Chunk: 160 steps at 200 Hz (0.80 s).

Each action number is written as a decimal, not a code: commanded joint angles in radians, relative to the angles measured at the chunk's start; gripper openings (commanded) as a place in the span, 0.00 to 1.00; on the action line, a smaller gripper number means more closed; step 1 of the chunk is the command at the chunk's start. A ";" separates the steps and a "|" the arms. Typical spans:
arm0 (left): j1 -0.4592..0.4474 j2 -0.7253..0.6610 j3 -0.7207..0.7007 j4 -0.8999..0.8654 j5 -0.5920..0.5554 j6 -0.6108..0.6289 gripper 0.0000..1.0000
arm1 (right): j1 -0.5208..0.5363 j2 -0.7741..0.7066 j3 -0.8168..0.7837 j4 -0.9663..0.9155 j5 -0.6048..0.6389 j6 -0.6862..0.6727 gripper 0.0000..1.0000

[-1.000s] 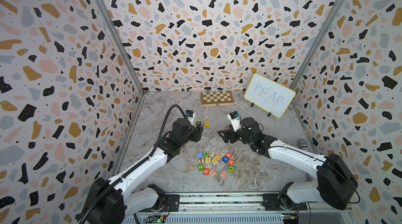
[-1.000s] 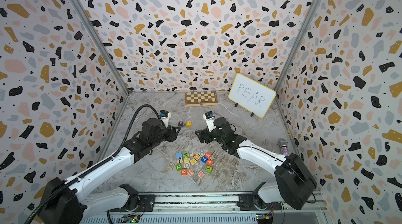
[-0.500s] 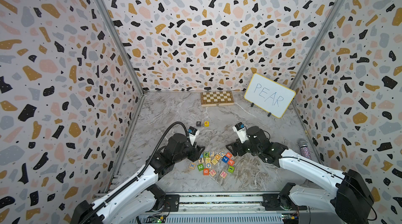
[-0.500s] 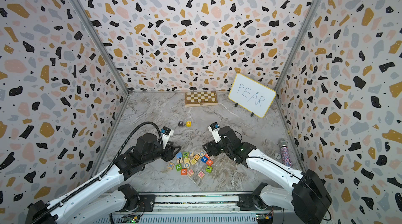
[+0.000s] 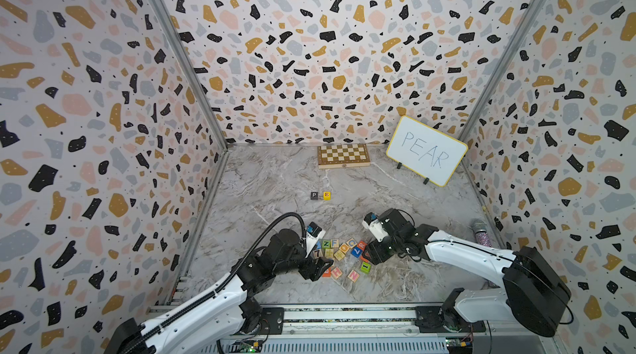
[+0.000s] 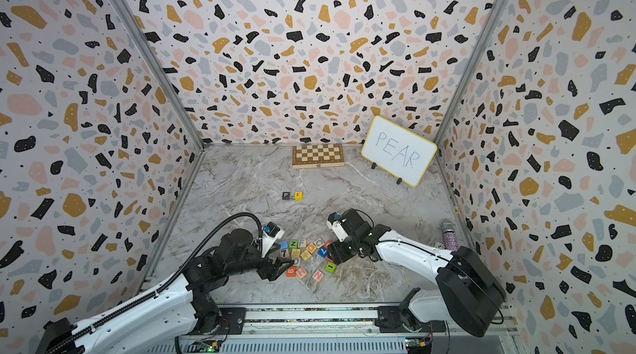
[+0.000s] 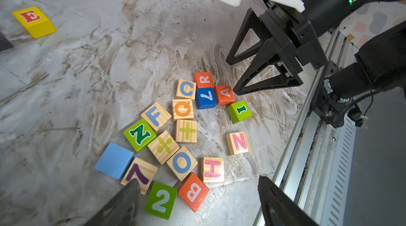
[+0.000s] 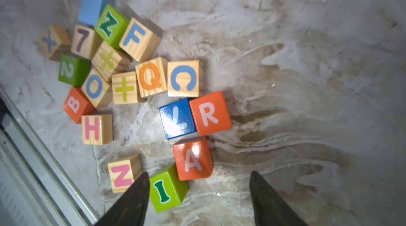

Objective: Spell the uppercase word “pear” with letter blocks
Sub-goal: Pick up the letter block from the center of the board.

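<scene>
Marble floor, block pile by the rail: both grippers empty

Marbled grey floor [image 5: 275, 180], terrazzo walls [image 5: 103, 94] on three sides. Notes run from my end outward.

Nearest is the rail [image 5: 344, 314], then the loose pile of cubes. Left gripper [image 7: 197, 186] hangs over the pile's near edge, jaws spread wide, nothing between them. The B block [image 7: 193, 192] and the 2 block [image 7: 161, 199] lie on the floor under the gap. Its own camera shows only the finger ends.

Right gripper [image 8: 198, 174] is over the pile's right side, jaws apart, gripping nothing. The A block [image 8: 193, 159], orange-red with a white letter, lies flat just ahead of the fingertips. It is inside the line of the gap, closer to the finger standing by the green I block [image 8: 168, 188]. That finger overlaps the I block and the N block [image 8: 124, 173] in the wrist view; contact I cannot judge. From the left wrist, one fingertip sits just beside A; touching or not, I cannot tell. In both top views the gripper body covers A.

R block [image 8: 209, 114] lies just beyond A, against a blue block [image 8: 177, 118] whose white mark reads as an L or a 7.

Farther out, well apart from the pile, P block [image 5: 314, 195] and E block [image 5: 327, 195] sit side by side, P toward the left arm's side. The left wrist frame cuts P off.

Far wall: chessboard [image 5: 343, 155] and a tilted whiteboard [image 5: 426, 151] reading PEAR. A glittery object [image 5: 480, 232] by the right wall is too small to identify.
</scene>
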 commanded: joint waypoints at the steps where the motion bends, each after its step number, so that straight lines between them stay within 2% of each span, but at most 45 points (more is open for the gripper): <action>1: -0.010 -0.001 -0.010 0.079 0.035 0.004 0.99 | 0.026 0.023 0.043 -0.059 -0.004 -0.022 0.72; 39: -0.014 0.015 -0.015 0.104 0.028 0.016 0.99 | 0.054 0.062 0.064 -0.045 0.004 -0.019 0.73; 160: -0.035 0.068 -0.028 0.163 0.027 0.034 0.99 | 0.054 0.145 0.116 -0.047 0.057 -0.014 0.76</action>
